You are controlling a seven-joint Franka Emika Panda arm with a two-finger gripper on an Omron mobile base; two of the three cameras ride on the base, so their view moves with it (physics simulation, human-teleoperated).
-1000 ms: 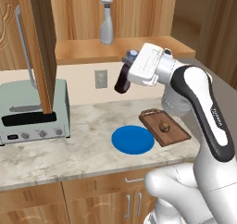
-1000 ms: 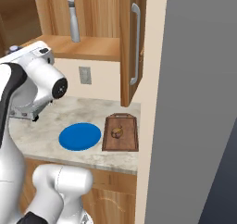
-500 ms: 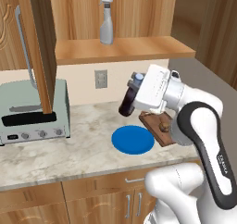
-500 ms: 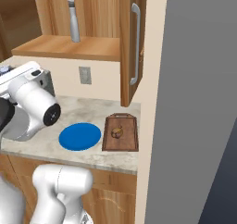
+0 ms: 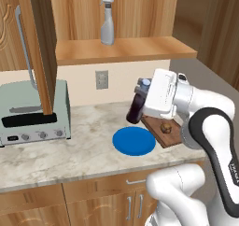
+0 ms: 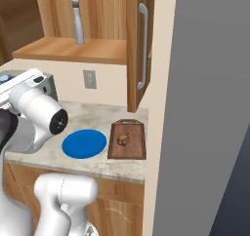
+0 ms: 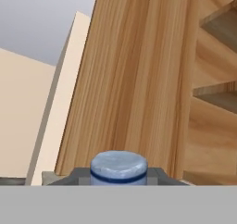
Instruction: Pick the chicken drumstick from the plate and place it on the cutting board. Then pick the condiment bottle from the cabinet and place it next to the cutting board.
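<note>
My gripper is shut on the condiment bottle, a dark purple-brown bottle with a light cap. It hangs tilted just above the counter, behind the blue plate. In the hand view the bottle's pale cap sits between my fingertips. The chicken drumstick lies on the board, and so it does in the right base view, chicken drumstick on cutting board beside the bare plate. The cabinet stands above with its door open.
A grey spray bottle stands on the cabinet shelf. A toaster oven sits at the counter's left under the open door. A wall outlet is behind the plate. A tall grey wall bounds the counter on the right.
The arm has come down from shelf height with the bottle in its grip and drawn closer to the cutting board. Plate, board and drumstick have stayed put.
</note>
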